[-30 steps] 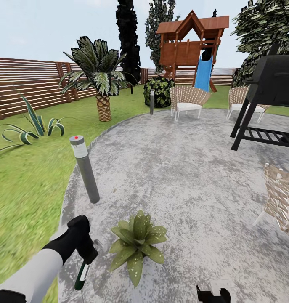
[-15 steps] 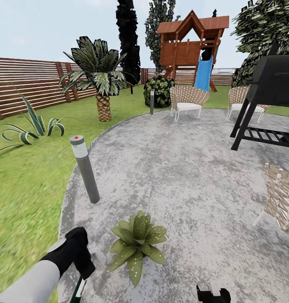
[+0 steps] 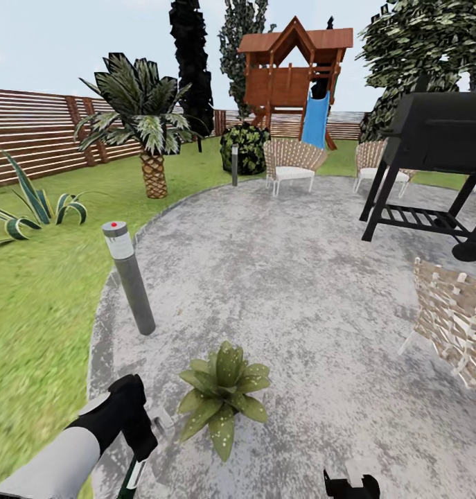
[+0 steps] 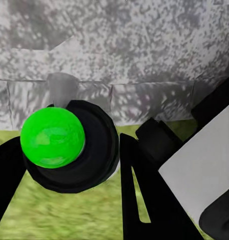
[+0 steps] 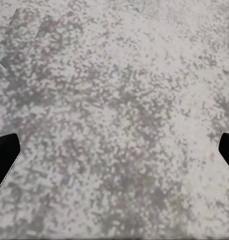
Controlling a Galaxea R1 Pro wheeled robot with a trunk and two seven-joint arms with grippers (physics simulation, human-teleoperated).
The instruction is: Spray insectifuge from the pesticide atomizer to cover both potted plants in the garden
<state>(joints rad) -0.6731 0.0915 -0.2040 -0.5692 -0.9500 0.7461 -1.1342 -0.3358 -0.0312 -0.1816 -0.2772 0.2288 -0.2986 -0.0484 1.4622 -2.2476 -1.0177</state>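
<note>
Pesticide atomizer [image 3: 133,475] hanging neck-up from left gripper [image 3: 137,443], clamped between closed fingers, over the patio's [image 3: 300,277] left edge beside the lawn [image 3: 37,305]; black top [image 4: 52,137] seen end-on at the wrist. Probably light, stiff, smooth plastic, so apt to swing or slip; best held high at the neck under the trigger head. Potted plant [image 3: 222,393] just beside it, near the patio's rim, bollard lamp [image 3: 128,276] beyond. Right gripper [image 3: 351,483] spread wide, holding nothing, above bare stone.
</note>
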